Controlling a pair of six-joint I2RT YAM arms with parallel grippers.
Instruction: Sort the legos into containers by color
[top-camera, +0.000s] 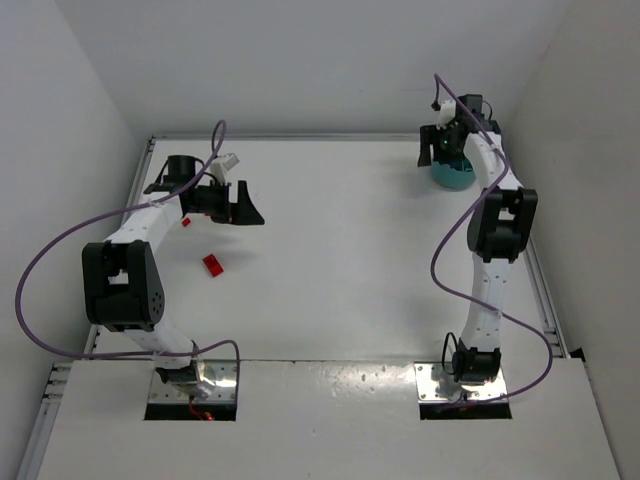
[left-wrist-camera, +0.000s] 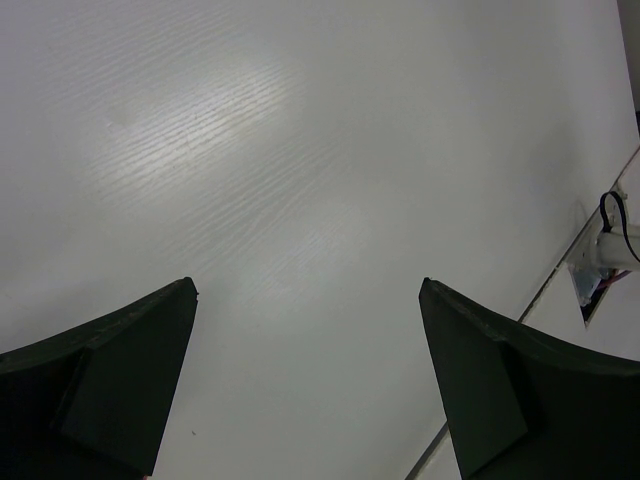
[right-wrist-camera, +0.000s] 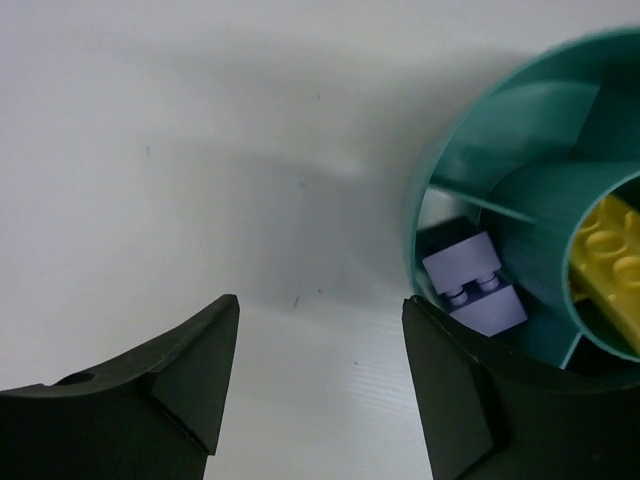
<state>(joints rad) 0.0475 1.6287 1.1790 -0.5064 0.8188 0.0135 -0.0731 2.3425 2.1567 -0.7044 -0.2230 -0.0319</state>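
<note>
At teal tub (right-wrist-camera: 470, 130) rim, far right: right gripper (right-wrist-camera: 320, 310) fingers apart, nothing between; whitish brick (right-wrist-camera: 475, 285) in outer compartment, yellow brick (right-wrist-camera: 610, 250) in centre one. Over table (left-wrist-camera: 300, 150), left gripper (left-wrist-camera: 308, 288) spread wide, empty. Drop step looks done; next likely red brick (top-camera: 213, 264) at left, needs centred pinch

Just beside the right claw (right-wrist-camera: 320, 310), off its right finger: round teal plastic tub (right-wrist-camera: 540, 100), small whitish plastic brick (right-wrist-camera: 475, 283) in the outer compartment nearest the claw, yellow plastic brick (right-wrist-camera: 608, 255) in the round middle one beyond. Behind the left claw (top-camera: 247, 207), on the white table (top-camera: 340, 260): small red plastic brick (top-camera: 186, 222) beside the wrist, second red plastic brick (top-camera: 214, 265) nearer the arm bases.
</note>
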